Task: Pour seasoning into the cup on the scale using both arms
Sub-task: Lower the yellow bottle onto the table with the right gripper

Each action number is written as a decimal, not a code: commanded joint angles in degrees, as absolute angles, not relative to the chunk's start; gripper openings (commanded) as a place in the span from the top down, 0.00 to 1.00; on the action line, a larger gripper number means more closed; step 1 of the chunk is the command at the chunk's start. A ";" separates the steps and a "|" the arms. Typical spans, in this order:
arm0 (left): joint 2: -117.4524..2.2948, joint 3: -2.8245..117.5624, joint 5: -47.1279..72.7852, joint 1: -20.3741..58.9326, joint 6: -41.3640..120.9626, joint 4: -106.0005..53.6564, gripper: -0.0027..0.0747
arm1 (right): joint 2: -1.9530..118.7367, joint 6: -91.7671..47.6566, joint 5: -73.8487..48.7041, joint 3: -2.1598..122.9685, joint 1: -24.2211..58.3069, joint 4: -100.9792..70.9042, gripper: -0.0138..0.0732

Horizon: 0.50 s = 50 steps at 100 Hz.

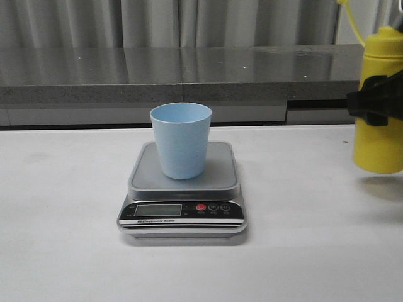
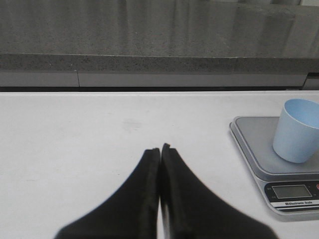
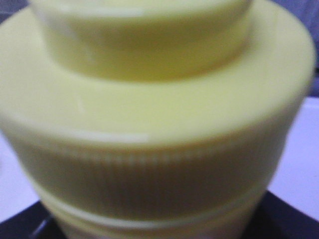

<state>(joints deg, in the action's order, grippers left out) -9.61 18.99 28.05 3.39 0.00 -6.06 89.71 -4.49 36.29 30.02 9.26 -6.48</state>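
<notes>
The seasoning bottle (image 1: 380,100) is yellow plastic, with a ribbed collar under its cap part and a thin yellow strap curving at the top. It hangs upright above the white table (image 1: 302,251), at the far right, its base clear of the surface. The right gripper (image 1: 371,108) is clenched around its middle. The pale blue cup (image 1: 181,139), plain and narrower at the base, stands upright on the silver platform of the scale (image 1: 182,207), well apart from the bottle. The left gripper (image 2: 160,149) has its fingers pressed together, grasping nothing, over bare table beside the scale.
</notes>
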 commanded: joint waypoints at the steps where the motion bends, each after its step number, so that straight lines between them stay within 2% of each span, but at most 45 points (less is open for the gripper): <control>1: -10.16 20.45 23.15 3.25 0.00 -6.47 0.99 | 90.12 -5.33 43.73 31.04 8.78 -6.41 0.45; 42: -10.16 20.45 23.15 3.25 0.00 -6.47 0.99 | 95.72 -5.15 47.82 31.04 8.31 -6.48 0.45; 50: -10.16 20.45 23.15 3.25 0.00 -6.47 0.99 | 95.72 -5.09 47.82 31.04 8.31 -6.41 0.39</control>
